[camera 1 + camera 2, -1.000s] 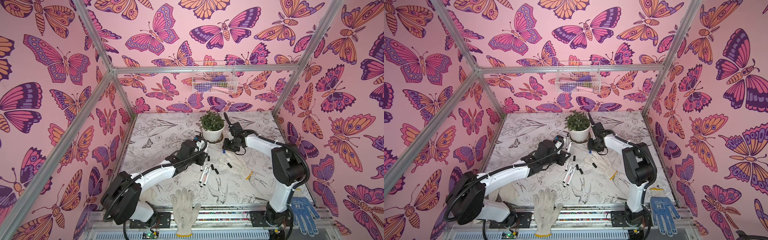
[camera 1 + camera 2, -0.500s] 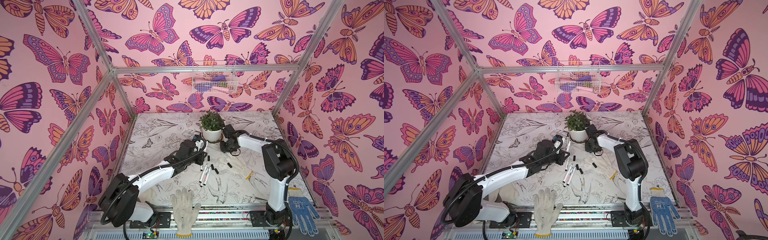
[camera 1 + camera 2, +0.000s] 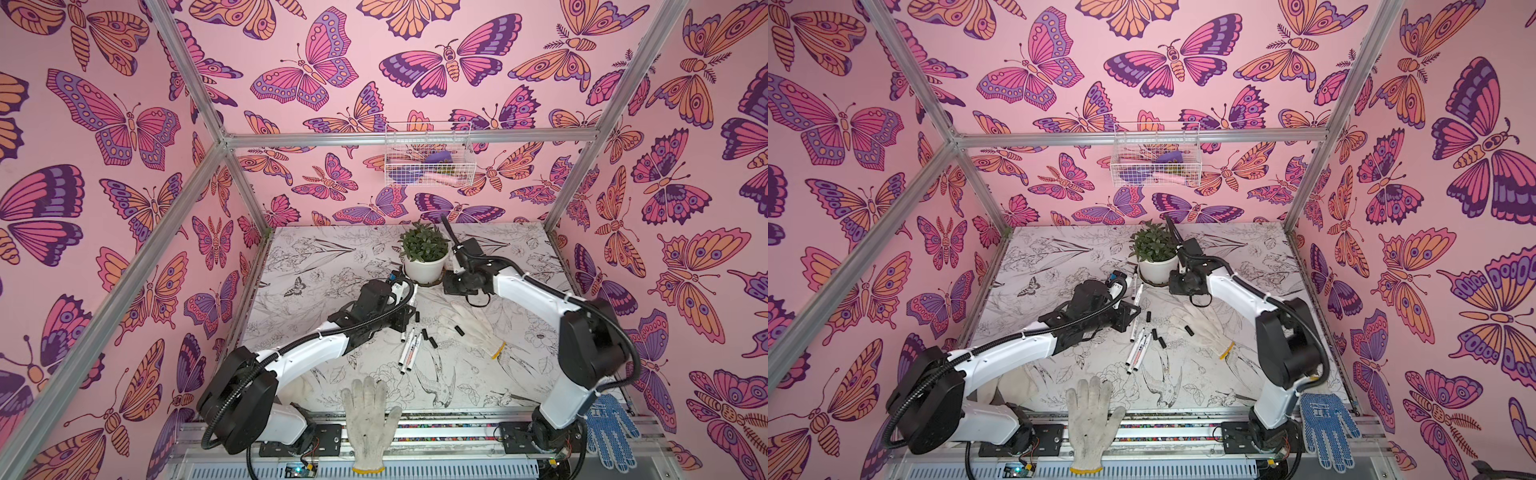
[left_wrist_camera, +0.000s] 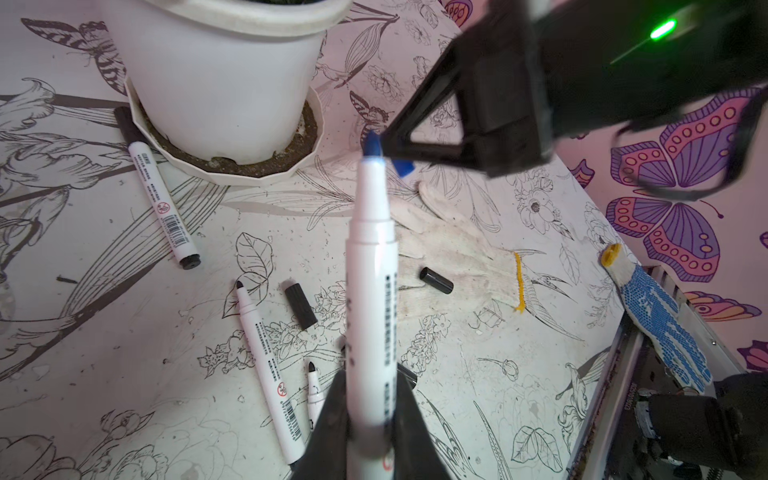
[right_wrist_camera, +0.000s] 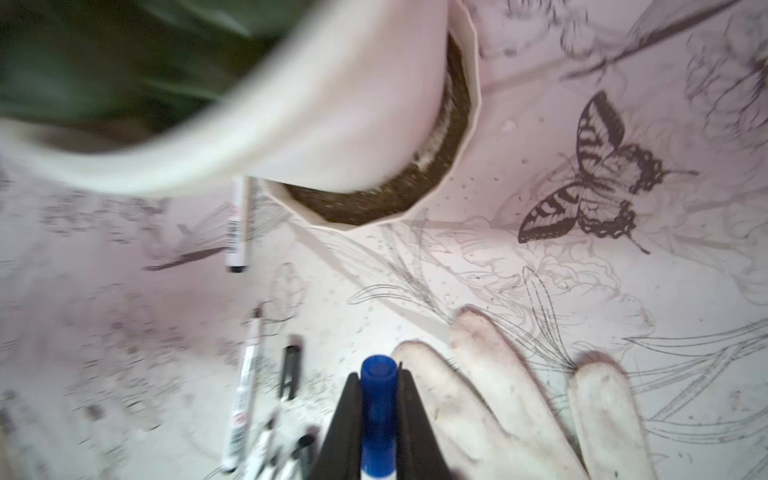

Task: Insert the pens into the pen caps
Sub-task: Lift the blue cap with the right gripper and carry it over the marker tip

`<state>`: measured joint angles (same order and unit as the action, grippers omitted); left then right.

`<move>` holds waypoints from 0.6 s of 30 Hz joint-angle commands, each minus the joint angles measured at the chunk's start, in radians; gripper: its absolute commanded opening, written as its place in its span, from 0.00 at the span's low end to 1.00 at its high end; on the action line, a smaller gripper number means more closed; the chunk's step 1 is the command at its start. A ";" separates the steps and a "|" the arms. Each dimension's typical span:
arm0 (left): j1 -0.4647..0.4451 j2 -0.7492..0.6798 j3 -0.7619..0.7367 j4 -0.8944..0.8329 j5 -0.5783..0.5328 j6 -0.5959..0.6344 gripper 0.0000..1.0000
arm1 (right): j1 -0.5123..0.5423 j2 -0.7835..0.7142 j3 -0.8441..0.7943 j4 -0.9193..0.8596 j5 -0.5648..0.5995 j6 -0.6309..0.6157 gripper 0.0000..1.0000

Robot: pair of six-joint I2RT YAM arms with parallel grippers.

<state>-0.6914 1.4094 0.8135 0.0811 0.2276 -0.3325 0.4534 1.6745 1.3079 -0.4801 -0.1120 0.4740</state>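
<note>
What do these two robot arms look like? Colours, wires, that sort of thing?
Both the left arm and right arm have white shells between bulky black joints. A ribbed black hose runs along the left arm. The left pincer and right pincer each end in two black wedge-shaped fingers.

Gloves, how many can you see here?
3. A white glove over the front rail, another white glove on the table right of the pens, a blue-dotted glove by the right arm's base. Pale fabric under the left arm may be a fourth.
</note>
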 commanded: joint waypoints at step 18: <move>-0.073 0.086 0.096 0.163 0.092 0.007 0.00 | -0.025 -0.438 -0.386 0.545 -0.235 0.273 0.02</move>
<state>-0.7540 1.4834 0.8894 0.2081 0.2974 -0.3233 0.4297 1.2602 0.9417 -0.0658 -0.3676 0.6880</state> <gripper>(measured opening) 0.150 0.143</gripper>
